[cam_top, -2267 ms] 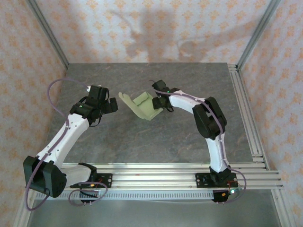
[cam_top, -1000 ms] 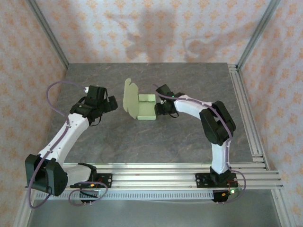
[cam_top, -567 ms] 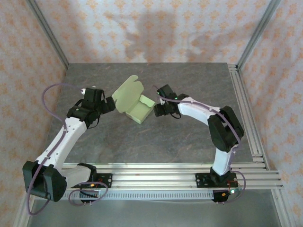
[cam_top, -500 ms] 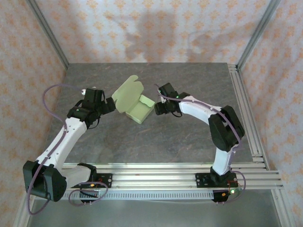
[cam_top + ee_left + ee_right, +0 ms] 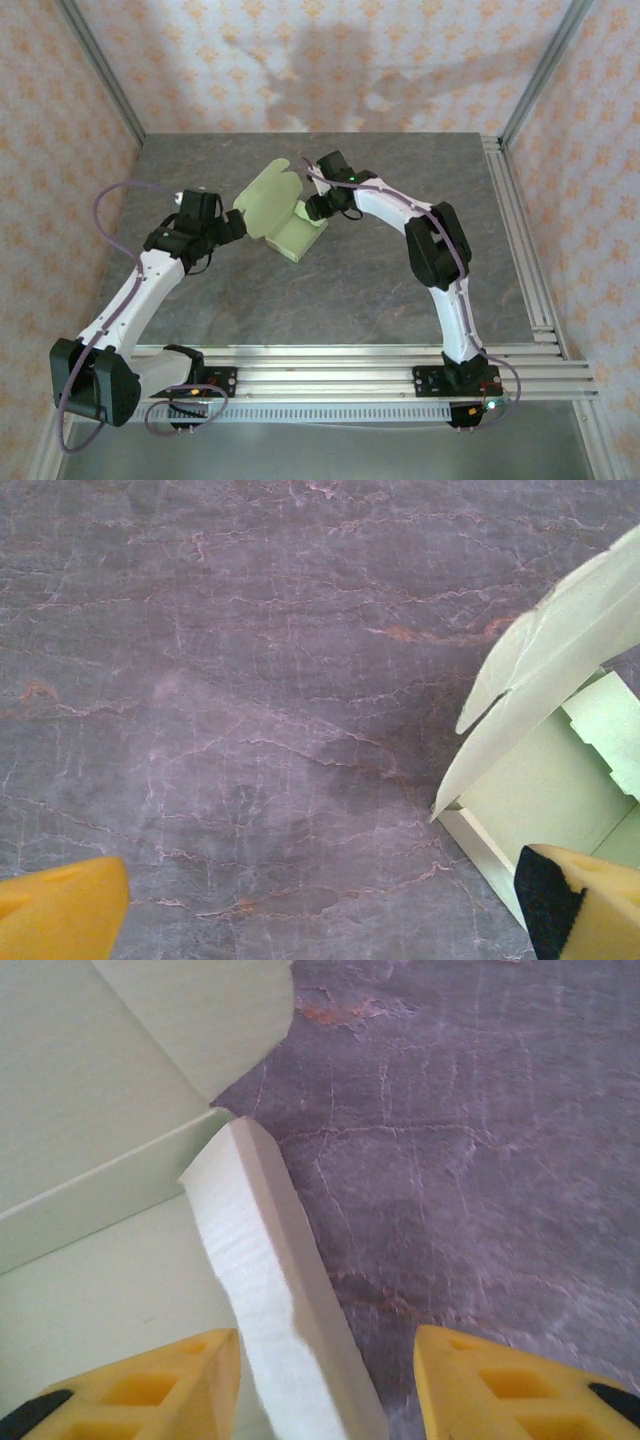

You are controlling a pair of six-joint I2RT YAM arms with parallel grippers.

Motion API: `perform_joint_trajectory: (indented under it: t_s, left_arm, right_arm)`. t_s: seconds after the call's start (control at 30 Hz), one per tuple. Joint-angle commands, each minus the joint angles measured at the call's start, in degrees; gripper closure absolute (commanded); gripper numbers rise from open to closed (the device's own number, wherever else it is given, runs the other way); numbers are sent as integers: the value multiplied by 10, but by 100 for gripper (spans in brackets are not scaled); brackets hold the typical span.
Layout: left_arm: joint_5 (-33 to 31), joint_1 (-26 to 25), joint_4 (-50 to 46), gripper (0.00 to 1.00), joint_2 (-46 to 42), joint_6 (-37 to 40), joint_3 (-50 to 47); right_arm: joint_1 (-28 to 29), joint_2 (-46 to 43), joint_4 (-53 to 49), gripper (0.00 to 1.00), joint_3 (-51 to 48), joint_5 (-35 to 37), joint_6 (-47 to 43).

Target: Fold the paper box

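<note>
The paper box (image 5: 290, 236) is pale yellow-green card, a shallow tray lying mid-table with its lid flap (image 5: 264, 196) raised at the left. My left gripper (image 5: 233, 226) stands wide open just left of the flap, nothing between its fingers. In the left wrist view the paper box (image 5: 545, 780) sits at the right, by the right fingertip (image 5: 585, 905). My right gripper (image 5: 314, 208) is at the tray's far right corner, jaws half open and closing. In the right wrist view one upright side wall (image 5: 275, 1290) stands between its yellow fingers (image 5: 150, 1385), with a gap on the right side.
The grey stone table (image 5: 400, 290) has free room in front of and behind the box. Aluminium rails run along the right edge (image 5: 520, 230) and the near edge (image 5: 340, 365). Patterned enclosure walls close in the back and sides.
My right gripper has moved from the box's right side up and left to its far corner, and its jaws have narrowed around the wall. The box turned slightly. The left arm barely moved.
</note>
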Motion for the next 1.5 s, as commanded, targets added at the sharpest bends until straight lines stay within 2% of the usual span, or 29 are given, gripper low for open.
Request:
perform_joint_trajectory:
  t_s: [0.0,0.2,0.4,0.7,0.87,1.03,1.13,1.3,1.47]
  left_arm:
    - [2,2,6,0,-2,-4,-5]
    - [7,3,10,0,7,-2,-4]
    - [5,2,15,0,7,-5,-7]
    - [-16,4,30,0,2,-16,-23]
    - [-13,8,41,0,13,-26,-24]
    - [7,8,64,0,12,-26,-30]
    - [8,7,64,0,10,-27,-34]
    - [11,7,65,0,15,-27,-39]
    - [17,8,66,0,15,-26,-40]
  right_arm:
    - [-1,27,-46,56,44,-6,-19]
    - [1,25,-52,70,40,-2,-13]
    - [11,-27,1,83,-36,84,4]
    - [20,-140,111,87,-207,192,76]
    - [19,-191,148,87,-286,231,110]
    - [26,-226,179,85,-356,234,136]
    - [29,-241,175,80,-378,226,140]
    - [26,-266,170,60,-385,227,140]
    - [6,-259,157,60,-362,194,146]
